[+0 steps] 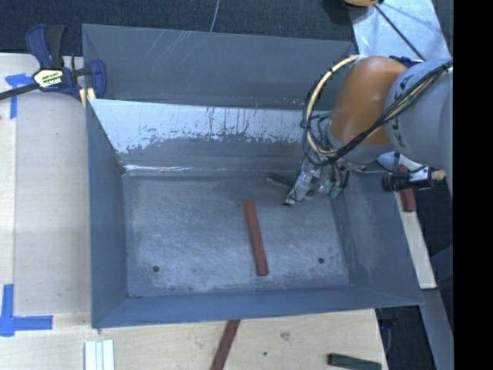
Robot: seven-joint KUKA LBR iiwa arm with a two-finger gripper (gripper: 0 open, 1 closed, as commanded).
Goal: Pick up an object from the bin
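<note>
arm [370, 106] in from right | claw [299, 191] at bin [104, 230] back-right | grip: cannot tell

The gripper [296, 196] is observed low near the bin's [108, 230] back right; a reddish-brown stick [256, 237] is noted apart, mid-floor.

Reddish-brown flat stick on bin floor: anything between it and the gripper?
Nothing: in the camera view, only bare grey bin floor separates the reddish-brown flat stick from the gripper. A dark sliver lies beside the gripper, off that line.
</note>
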